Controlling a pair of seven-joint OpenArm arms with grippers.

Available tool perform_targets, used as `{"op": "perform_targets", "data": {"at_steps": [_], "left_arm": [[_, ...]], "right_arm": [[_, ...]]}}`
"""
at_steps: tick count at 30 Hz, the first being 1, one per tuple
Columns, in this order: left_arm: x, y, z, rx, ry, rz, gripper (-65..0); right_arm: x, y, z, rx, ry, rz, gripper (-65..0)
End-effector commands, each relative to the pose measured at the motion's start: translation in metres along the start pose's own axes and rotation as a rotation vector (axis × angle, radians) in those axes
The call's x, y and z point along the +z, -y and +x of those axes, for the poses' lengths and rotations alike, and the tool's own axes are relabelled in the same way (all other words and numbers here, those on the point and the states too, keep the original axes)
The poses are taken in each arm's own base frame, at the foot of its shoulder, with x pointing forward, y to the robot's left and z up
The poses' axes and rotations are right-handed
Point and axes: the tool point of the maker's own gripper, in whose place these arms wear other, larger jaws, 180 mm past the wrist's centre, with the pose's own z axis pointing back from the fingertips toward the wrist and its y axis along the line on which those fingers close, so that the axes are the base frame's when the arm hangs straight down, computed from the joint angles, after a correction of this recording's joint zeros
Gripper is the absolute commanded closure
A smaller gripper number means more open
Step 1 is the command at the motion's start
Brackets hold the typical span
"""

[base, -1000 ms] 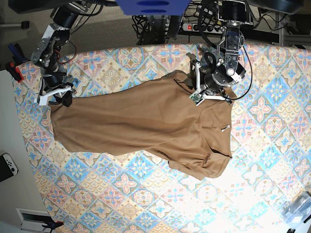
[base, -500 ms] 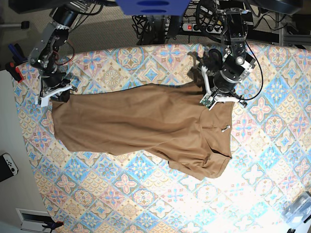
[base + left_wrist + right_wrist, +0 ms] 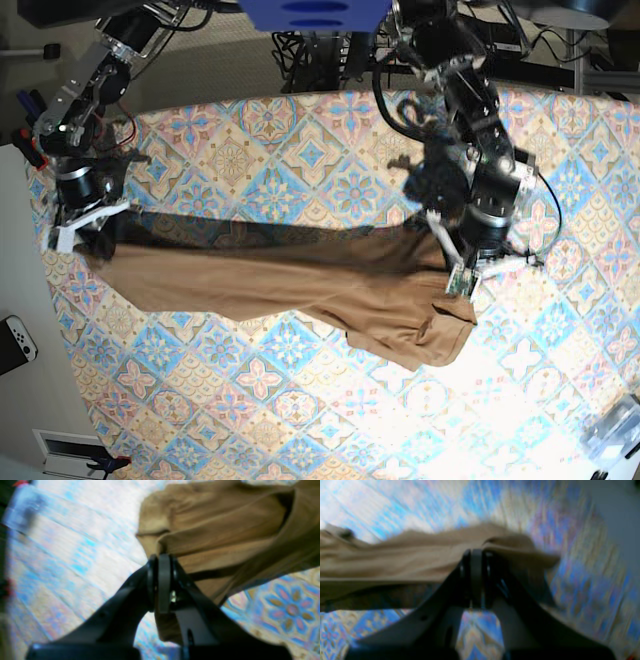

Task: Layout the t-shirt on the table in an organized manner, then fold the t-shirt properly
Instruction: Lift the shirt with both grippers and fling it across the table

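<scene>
Close to each wrist camera, the tool's jaws are pressed together on a pinch of tan cloth: the left tool clamps a folded edge of the t-shirt, and the right tool nips another edge of it, though blur hides which hem. Seen from the base view, the right tool holds one end near the edge of the surface, and the left tool holds the opposite end, well apart from it. Between them the t-shirt hangs stretched in a long band, its upper edge lifted and casting a dark shadow, while its lower part trails on the patterned cover.

The cloth looks light, limp and easily creased; it would likely sag and bunch wherever it is unsupported. A grip at corners, on hem or shoulder seams, seems best for spreading it flat. The layout step appears underway, with folding not yet begun.
</scene>
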Motion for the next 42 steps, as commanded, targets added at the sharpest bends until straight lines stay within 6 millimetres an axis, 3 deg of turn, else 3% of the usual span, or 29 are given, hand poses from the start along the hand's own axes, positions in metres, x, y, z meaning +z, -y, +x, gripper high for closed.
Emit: {"op": "perform_targets", "data": {"at_steps": [1,4,6,9,11,16,19,23,26,29,37,42], "left_arm": [[0.002,-0.014,0.017,-0.006,0.036,0.058,0.0],[0.000,-0.013,0.034,-0.024,0.073,0.056,0.0],[0.001,-0.013,0.047,-0.007,0.120,0.045,0.0],[0.003,-0.010,0.077,0.041,0.232,0.000,0.0],[0.010,-0.013,0.109,0.069,0.367,-0.018,0.0],[0.050,-0.013,0.177,0.133,0.780,-0.069,0.0],[0.079,-0.014,0.198,0.193,0.989,-0.104,0.0],[0.116,-0.019,0.206,0.330,1.213,-0.169,0.0],[0.135,-0.025,0.200,0.405,1.314,-0.206,0.0],[0.152,-0.053,0.192,0.520,1.421,-0.144,0.0],[0.168,-0.100,0.190,0.542,1.513,0.035,0.0],[0.172,-0.104,0.195,0.522,1.531,0.040,0.0]], "right_arm": [[0.003,0.000,0.020,0.020,0.061,-0.002,0.0],[0.007,0.000,0.029,0.032,0.087,-0.009,0.0],[0.012,0.013,0.036,0.025,0.115,-0.047,0.0],[0.018,0.018,0.077,0.030,0.286,-0.067,0.0],[0.027,0.019,0.106,0.069,0.403,-0.068,0.0],[0.062,0.021,0.160,0.113,0.716,-0.075,0.0],[0.088,0.022,0.183,0.119,0.900,-0.081,0.0],[0.120,0.018,0.202,0.123,1.112,-0.074,0.0],[0.141,0.015,0.210,0.129,1.238,-0.067,0.0],[0.160,0.013,0.215,0.129,1.353,-0.063,0.0],[0.188,0.023,0.236,0.102,1.550,-0.164,0.0],[0.193,0.021,0.248,0.090,1.611,-0.166,0.0]]}}
